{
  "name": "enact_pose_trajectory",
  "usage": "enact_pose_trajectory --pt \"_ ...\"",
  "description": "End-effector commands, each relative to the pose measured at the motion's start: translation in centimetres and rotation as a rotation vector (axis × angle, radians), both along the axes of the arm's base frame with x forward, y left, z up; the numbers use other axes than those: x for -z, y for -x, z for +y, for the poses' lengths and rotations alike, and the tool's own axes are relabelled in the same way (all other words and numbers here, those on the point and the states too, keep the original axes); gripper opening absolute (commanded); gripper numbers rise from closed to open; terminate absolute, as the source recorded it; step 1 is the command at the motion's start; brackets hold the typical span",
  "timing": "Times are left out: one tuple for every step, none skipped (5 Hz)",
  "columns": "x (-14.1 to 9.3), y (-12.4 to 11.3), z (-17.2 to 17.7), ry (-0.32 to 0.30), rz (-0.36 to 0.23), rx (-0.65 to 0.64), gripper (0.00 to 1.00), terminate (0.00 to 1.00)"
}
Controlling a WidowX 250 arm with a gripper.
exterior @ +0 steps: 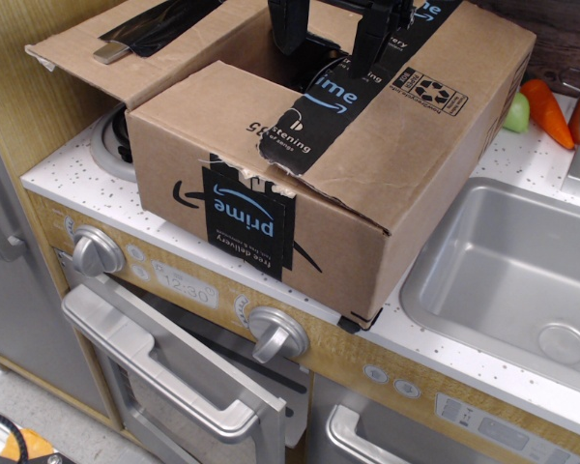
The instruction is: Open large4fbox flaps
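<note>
The large4fbox (pixel 222 155) is a big brown cardboard box with black "prime" tape and stands on the white countertop. Its left flap (pixel 87 48) is folded outward and carries a torn tape strip. The broad right flap (pixel 396 126), with tape and a recycling mark, still lies flat over the top. Between them is a dark opening (pixel 256 48). My gripper (pixel 331 39) comes down from the top edge with two black fingers spread apart. The left finger (pixel 290 24) is over the opening and the right finger (pixel 375 39) is at the flat flap's taped edge. Nothing shows between them.
A steel sink (pixel 507 271) lies right of the box. An orange carrot (pixel 549 111) and a green item (pixel 515 113) lie behind it. A round burner (pixel 106 145) peeks out at the box's left. Oven knobs (pixel 97 251) and the door handle (pixel 164 367) are below the counter edge.
</note>
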State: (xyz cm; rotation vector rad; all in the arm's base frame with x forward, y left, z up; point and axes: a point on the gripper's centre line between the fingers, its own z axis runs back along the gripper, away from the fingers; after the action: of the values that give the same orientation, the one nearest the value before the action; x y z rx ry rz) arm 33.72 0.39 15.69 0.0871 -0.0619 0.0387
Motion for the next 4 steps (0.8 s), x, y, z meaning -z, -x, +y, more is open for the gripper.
enact_pose_trajectory --pt "0.0 0.0 0.0 0.000 0.000 0.000 1.00 0.00" --pt "-0.3 -0.4 1.2 -0.002 0.011 -0.052 1.00 0.00" --pt "0.1 -0.6 2.9 0.059 0.033 -0.076 1.00 0.00" --pt "0.6 -0.4 3.4 0.149 0.039 -0.099 1.00 0.00"
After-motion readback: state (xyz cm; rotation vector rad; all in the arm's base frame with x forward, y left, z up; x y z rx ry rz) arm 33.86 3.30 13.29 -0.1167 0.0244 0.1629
